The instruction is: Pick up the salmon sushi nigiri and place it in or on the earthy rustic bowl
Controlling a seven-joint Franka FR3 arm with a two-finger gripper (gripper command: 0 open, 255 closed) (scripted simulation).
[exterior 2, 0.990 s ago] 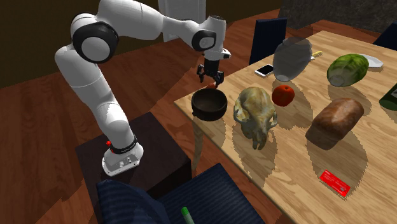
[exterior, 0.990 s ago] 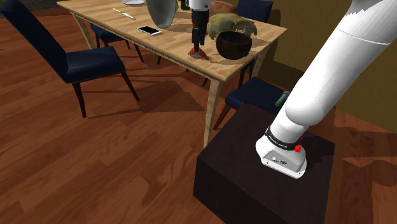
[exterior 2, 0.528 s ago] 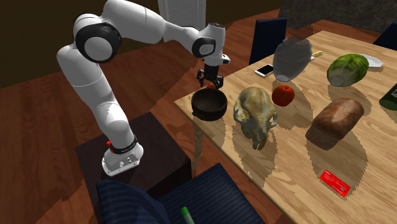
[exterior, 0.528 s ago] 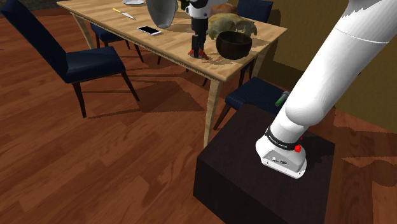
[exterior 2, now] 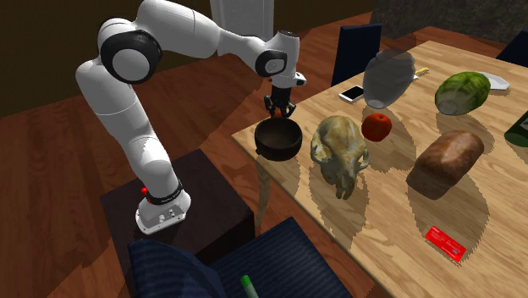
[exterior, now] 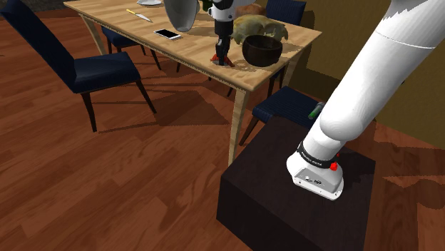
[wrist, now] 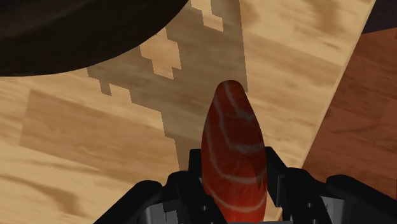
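fingers [wrist: 278,173] clasping salmon nigiri [wrist: 234,149], dark bowl [wrist: 76,32] near

Air over bowl [exterior 2: 277,152] free; animal skull [exterior 2: 340,157] crowds one side; gripper [exterior 2: 280,114] w/ nigiri [wrist: 234,153] just off rim.

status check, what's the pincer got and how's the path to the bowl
Pincer shut on salmon nigiri. Nigiri beside the dark bowl, not yet in it. Only the bowl's rim in the way.

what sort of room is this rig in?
Likely a home dining room: a wooden table with dark blue chairs around it, a wood floor, and a bread loaf and tomato on top.
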